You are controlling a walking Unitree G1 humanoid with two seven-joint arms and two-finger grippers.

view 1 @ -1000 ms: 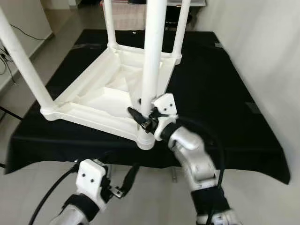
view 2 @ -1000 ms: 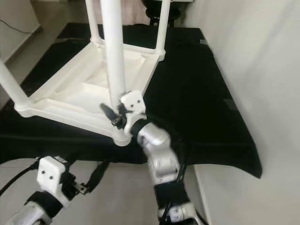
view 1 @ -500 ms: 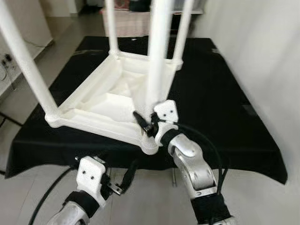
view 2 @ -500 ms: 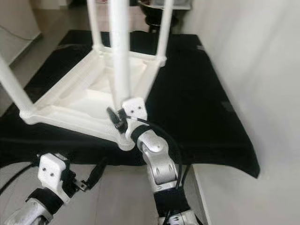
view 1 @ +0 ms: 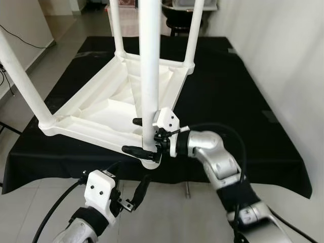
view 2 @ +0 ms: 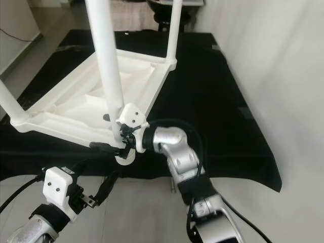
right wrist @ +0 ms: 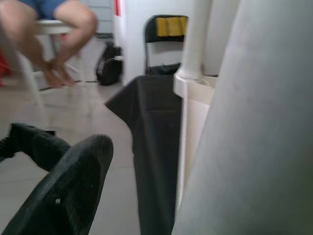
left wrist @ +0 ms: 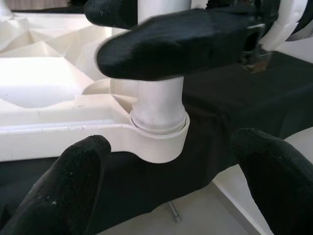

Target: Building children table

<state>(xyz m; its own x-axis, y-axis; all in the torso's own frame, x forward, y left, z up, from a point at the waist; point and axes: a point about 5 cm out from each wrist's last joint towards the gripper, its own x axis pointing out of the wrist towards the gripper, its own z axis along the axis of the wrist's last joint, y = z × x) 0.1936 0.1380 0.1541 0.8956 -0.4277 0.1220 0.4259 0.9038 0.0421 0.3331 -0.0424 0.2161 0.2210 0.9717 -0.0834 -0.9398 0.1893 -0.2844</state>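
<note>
right hand (view 1: 137,135) turned sideways | straddles table leg (view 1: 150,61) | black cloth (view 1: 223,96) beneath

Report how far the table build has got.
Done, by the look of it: the white table lies upside down on the black cloth, with legs standing at all four corners. In hand: the right gripper straddles the near leg just above its socket, fingers apart. The left gripper waits below the edge. Left: seating that leg, then turning the table upright.
</note>
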